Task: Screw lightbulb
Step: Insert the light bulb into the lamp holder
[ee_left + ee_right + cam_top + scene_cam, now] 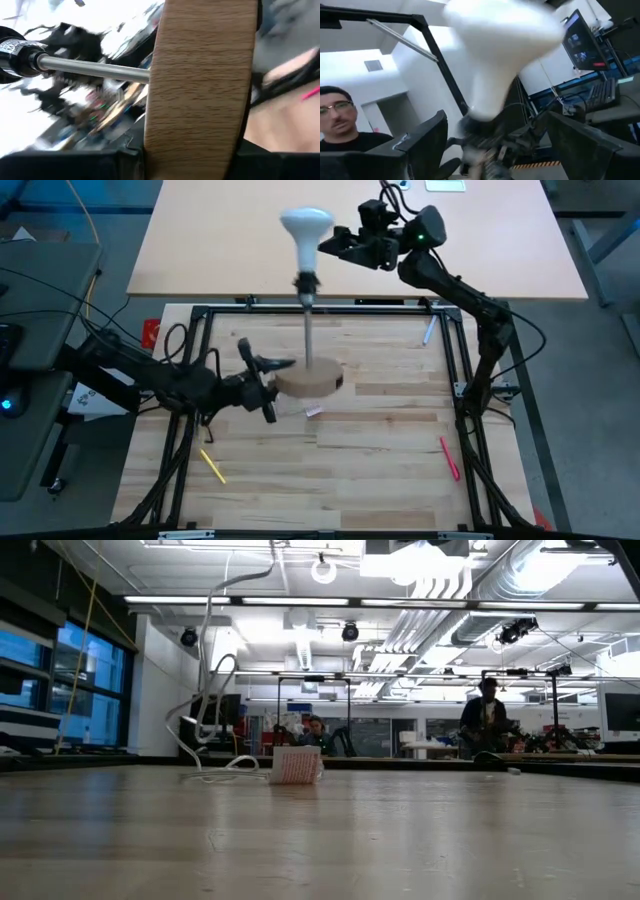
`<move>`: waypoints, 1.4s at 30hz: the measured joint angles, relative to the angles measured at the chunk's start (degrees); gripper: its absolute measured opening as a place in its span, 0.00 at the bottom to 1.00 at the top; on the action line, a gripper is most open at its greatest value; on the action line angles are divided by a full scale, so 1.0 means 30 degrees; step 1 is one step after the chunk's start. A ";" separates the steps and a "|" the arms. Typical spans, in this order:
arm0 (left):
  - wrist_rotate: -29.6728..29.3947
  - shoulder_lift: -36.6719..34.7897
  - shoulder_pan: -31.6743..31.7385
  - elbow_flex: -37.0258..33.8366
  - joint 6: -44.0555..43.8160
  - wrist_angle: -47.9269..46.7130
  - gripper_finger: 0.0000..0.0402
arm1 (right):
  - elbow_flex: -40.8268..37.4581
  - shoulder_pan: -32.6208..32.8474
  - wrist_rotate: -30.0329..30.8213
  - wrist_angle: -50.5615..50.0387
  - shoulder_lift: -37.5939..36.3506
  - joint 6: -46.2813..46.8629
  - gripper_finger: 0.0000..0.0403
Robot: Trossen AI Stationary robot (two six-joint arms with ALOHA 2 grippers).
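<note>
High view first: the white lightbulb with a rounded globe and narrow base (305, 232) sits at the upper centre of the frame, seated in a black socket (306, 283) atop a thin metal stem (308, 330) that rises from a round wooden disc (309, 379) near the frame's middle. Just right of the globe, the right gripper (327, 247) hangs with its fingers spread apart and not touching the bulb. In the right wrist view the lightbulb (495, 60) fills the centre, between and beyond the two separated dark fingers (427, 142); a person in glasses (340, 117) shows at the left edge. At centre left of the high view, the left gripper (276, 385) is clamped on the edge of the wooden disc. In the left wrist view the disc (200, 85) stands edge-on across the middle, the stem (95, 70) running left to the socket (17, 52). A pink marker (449, 458) lies at lower right of the table, a yellow one (212, 465) at lower left.
</note>
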 joint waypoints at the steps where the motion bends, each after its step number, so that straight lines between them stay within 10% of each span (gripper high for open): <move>1: -0.1113 -0.0158 0.0000 0.0004 0.0553 -0.0462 0.27 | -0.0004 0.0000 -0.0014 -0.0048 -0.0099 0.0268 0.81; 7: -0.6697 -0.1262 0.0503 0.0002 0.0491 -0.5021 0.27 | 0.0021 0.0870 0.3341 -0.6223 -0.2128 -0.4353 0.78; 14: -0.7372 -0.0716 0.2952 -0.0003 0.0828 -0.6472 0.27 | 0.3025 0.5136 2.4710 -2.1859 -0.3169 -1.4566 0.75; 18: -0.5533 0.0267 0.4701 -0.0003 0.1324 -0.7080 0.27 | 0.3813 0.7221 3.0108 -2.1115 -0.2915 -1.3890 0.75; 28: -0.3726 0.3403 0.7246 0.0080 0.1655 -0.8322 0.27 | 0.5216 0.9100 3.6196 -2.4106 -0.1399 -1.0160 0.75; 42: -0.2328 0.5847 0.7424 0.2151 0.2134 -0.8096 0.27 | 0.5297 0.6935 3.5704 -2.6856 -0.0709 -0.5114 0.75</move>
